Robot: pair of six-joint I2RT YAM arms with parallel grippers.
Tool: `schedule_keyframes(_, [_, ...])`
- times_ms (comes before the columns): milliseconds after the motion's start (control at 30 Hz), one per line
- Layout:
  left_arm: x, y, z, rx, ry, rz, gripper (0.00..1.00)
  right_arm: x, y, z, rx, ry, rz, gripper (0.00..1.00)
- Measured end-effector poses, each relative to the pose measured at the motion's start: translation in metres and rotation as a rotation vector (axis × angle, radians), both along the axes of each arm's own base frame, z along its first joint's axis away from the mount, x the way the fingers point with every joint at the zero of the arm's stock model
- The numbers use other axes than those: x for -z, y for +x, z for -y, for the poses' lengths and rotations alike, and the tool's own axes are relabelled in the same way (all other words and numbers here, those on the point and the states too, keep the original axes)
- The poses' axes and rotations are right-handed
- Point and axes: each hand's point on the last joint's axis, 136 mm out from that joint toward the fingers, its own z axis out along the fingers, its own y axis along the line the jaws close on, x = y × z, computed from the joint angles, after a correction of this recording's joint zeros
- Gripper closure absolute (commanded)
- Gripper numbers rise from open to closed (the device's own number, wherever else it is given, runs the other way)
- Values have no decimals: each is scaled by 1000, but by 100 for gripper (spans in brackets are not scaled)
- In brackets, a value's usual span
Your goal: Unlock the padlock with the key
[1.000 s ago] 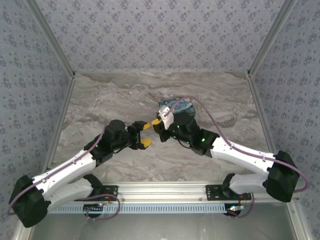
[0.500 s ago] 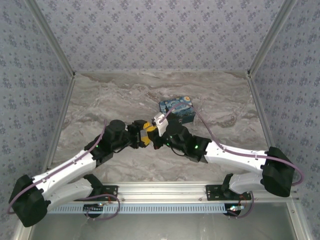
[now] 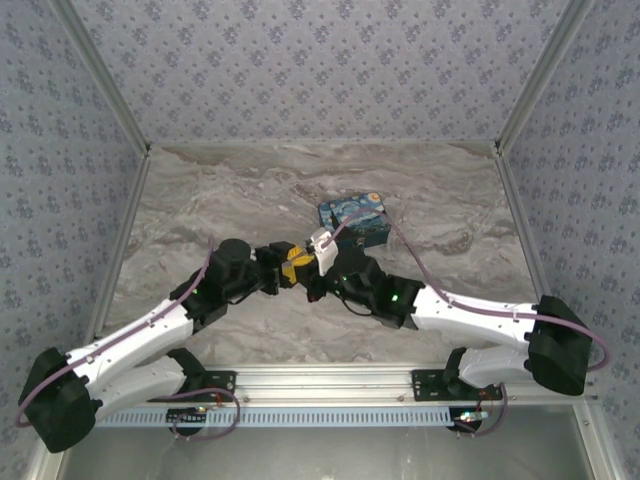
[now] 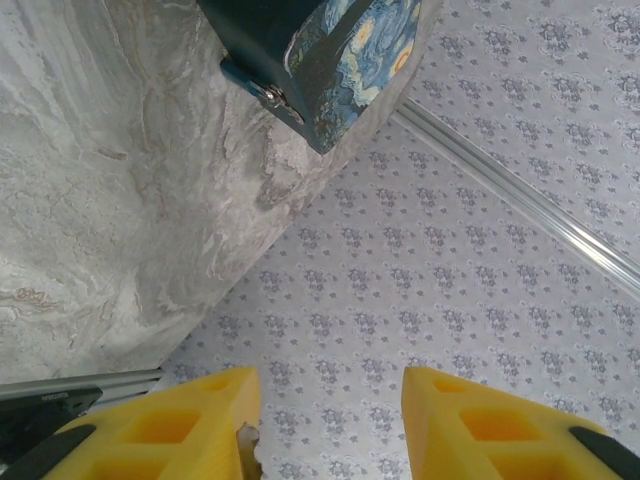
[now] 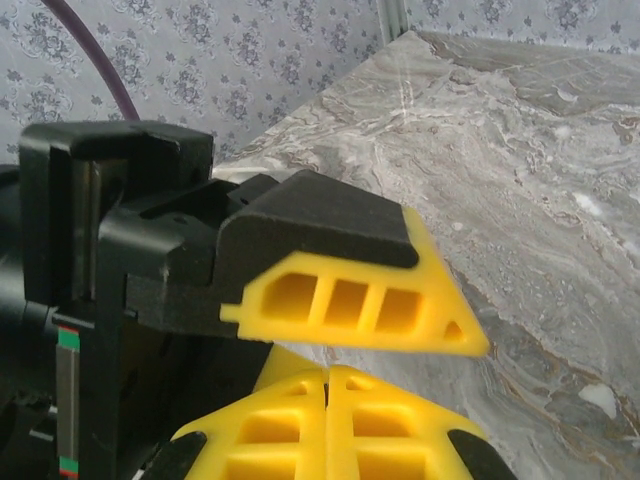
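Your left fingers point(image 4: 190, 425) stand apart with nothing clearly between them, only a ragged speck at one inner edge that you cannot safely call the key. Your right fingers point(image 5: 290, 425) are clenched flat together, and you cannot tell whether the key is pinched in them. The two pairs meet above the middle of the bench point(image 3: 220, 200), near the painted box point(image 3: 355, 218). The padlock point(image 4: 262, 90) looks to be the small teal piece with a metal bit at the box's front, untouched. The task looks early: inserting the key, turning it and freeing the shackle all remain.
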Motion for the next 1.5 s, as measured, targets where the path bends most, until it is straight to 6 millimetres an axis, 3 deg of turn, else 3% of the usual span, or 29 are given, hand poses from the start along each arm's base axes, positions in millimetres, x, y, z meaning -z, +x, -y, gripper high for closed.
schedule_keyframes(233, [7, -1, -2, -3, 10, -8, 72, 7, -5, 8, 6, -2, -28, 100])
schedule_keyframes(667, [7, -1, -2, -4, 10, -8, 99, 1, -7, 11, 12, 17, -29, 100])
schedule_keyframes(933, [12, 1, -6, -28, 34, -18, 100, -5, -1, 31, 42, 65, -47, 100])
schedule_keyframes(1033, [12, 1, -7, -30, 46, -30, 93, -4, 3, 38, 55, 68, -56, 100])
schedule_keyframes(1300, [5, 0, -5, -19, 43, -30, 56, -6, 12, 47, 75, 76, -58, 100])
schedule_keyframes(1500, [6, -2, -1, 2, 36, -39, 50, 7, 13, 31, 41, 48, -83, 100])
